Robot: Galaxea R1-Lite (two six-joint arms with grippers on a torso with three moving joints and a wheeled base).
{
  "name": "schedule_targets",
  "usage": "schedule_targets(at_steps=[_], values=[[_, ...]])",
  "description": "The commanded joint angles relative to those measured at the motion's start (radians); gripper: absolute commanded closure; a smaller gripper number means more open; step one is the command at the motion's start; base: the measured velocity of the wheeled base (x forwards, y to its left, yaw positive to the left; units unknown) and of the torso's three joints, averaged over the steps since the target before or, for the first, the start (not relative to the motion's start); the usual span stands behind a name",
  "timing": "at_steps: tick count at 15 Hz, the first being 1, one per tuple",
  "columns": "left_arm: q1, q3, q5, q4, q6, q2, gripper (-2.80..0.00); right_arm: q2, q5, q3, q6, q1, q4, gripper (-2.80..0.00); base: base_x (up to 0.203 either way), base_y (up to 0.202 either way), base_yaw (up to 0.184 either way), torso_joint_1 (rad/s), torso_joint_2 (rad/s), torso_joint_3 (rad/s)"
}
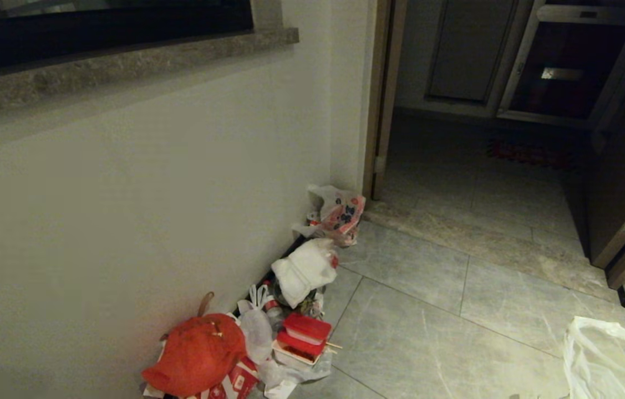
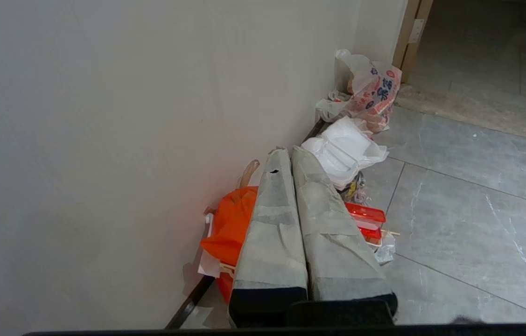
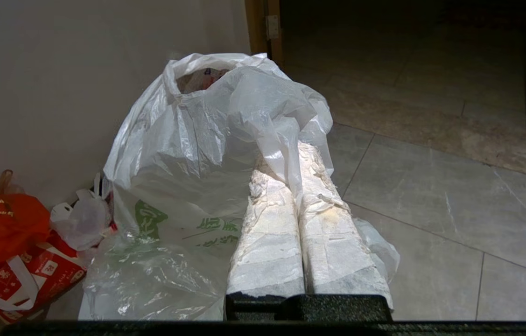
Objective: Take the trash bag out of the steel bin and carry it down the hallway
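At the far left a dark window with a stone sill (image 1: 123,66) sits high in the off-white wall (image 1: 123,210). At the foot of that wall a row of rubbish runs along the baseboard: nearest is a red-orange bag (image 1: 196,354) with a brown handle loop, beside it a small clear bag (image 1: 255,327), then red boxes (image 1: 304,335) stacked on a white tray. Further along lies a white bag (image 1: 306,269), and by the brown door frame (image 1: 381,94) a printed bag (image 1: 340,213) with red and blue marks. The left gripper (image 2: 284,151) hangs above this row, its two cloth-wrapped fingers (image 2: 270,224) pressed flat together with nothing between them; the red-orange bag and red boxes show on either side of it. To the right of the rubbish the grey tiled floor (image 1: 428,332) runs to a stone threshold (image 1: 484,244), and past it a dim room with cabinets (image 1: 562,61). At the right of the scene the right gripper (image 3: 291,154) is clamped on the trash bag (image 3: 188,154): a fold of the thin whitish film is pinched between its taped fingers (image 3: 267,233) and drapes over their tips. The bag hangs just above the floor in the hallway, its mouth gaping upward and green print low on its side, near the wall rubbish but apart from it; in the head view only a crumpled corner shows at the lower right edge.
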Motion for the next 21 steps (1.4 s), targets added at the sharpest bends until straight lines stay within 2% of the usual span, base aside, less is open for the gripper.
schedule_targets(at_steps=[1,21], values=[[0.000,0.000,0.000,0.000,0.000,0.000,0.00,0.000,0.000,0.000,0.001,0.000,0.000,0.00,0.000,0.000,0.000,0.000,0.00,0.000],[0.000,0.000,0.000,0.000,0.000,0.000,0.00,0.000,0.000,0.000,0.001,0.000,0.000,0.00,0.000,0.000,0.000,0.000,0.00,0.000]])
